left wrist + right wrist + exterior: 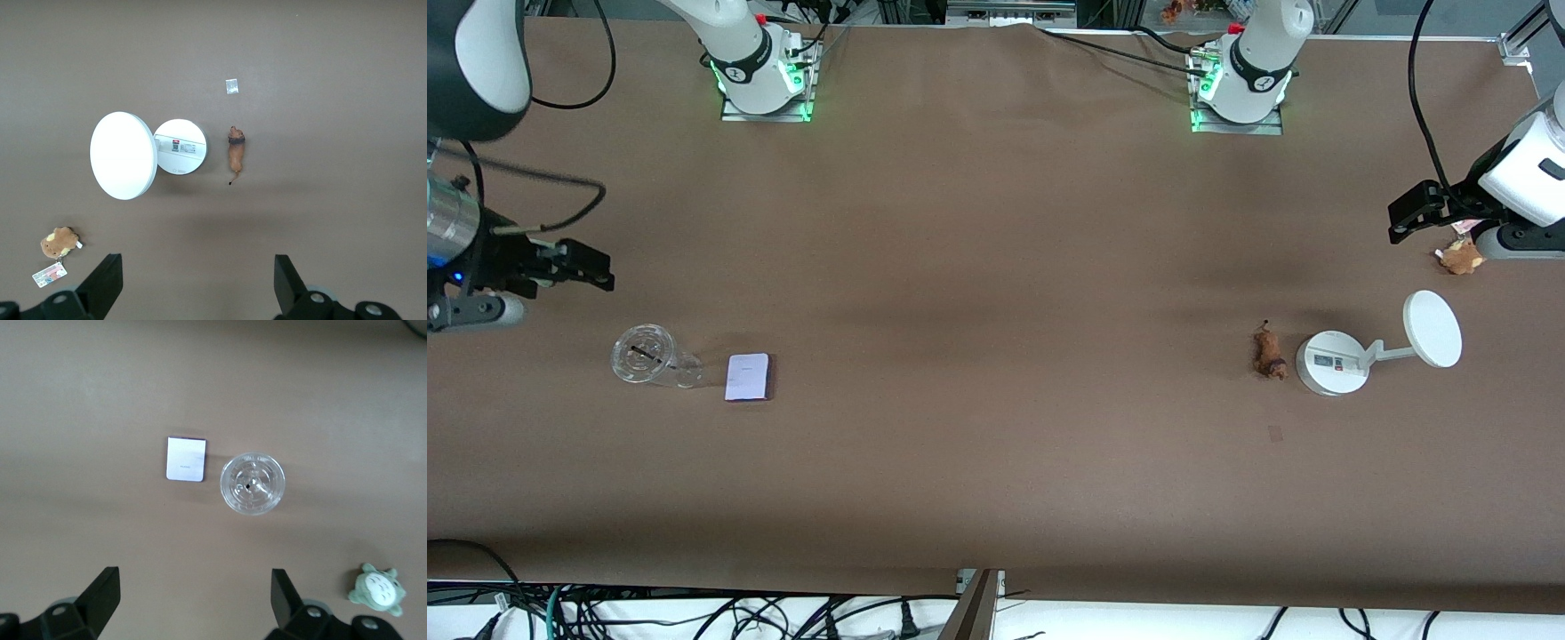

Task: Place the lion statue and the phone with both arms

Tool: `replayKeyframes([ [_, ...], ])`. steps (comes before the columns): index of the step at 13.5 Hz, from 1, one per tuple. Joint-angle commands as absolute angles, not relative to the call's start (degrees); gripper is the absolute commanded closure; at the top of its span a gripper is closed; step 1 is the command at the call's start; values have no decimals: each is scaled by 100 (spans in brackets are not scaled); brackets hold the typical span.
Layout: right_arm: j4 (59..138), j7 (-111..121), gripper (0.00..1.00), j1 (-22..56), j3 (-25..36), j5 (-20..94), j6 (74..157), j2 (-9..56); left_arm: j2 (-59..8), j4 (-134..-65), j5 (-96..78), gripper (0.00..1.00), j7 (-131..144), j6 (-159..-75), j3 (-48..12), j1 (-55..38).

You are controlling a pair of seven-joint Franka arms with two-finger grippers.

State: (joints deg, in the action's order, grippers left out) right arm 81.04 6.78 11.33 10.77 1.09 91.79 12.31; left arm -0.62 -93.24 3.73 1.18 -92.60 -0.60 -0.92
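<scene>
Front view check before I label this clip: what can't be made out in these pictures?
- Green plush toy: seen only in the right wrist view; hidden from the front view.
- Brown plush: partly covered by the left arm in the front view.
- Label on the white stand: too small to read.

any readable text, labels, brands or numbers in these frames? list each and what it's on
Nothing can be quoted; every marking is too small or blurred.
Flat lavender-white phone: faint mark on its face, unreadable.
White round-based stand with a disc: label with red and dark patches on its base, unreadable.
Fluffy brown plush: printed tag, unreadable.
Small pale sticker on the brown table: no text visible.
Robot bases: round emblems, unreadable.
</scene>
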Motion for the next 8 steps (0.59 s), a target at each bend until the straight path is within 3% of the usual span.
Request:
replayKeyframes([
  [1,8683,650,0,782,721,-44,9115,424,0,-9360,308,0,149,-9211,-26,-132],
  [3,8946,659,0,677,686,-9,8930,203,0,-9360,308,0,149,-9211,-26,-132],
  [8,8684,615,0,686,738,0,8807,439,0,-9352,308,0,158,-9211,-26,-167],
])
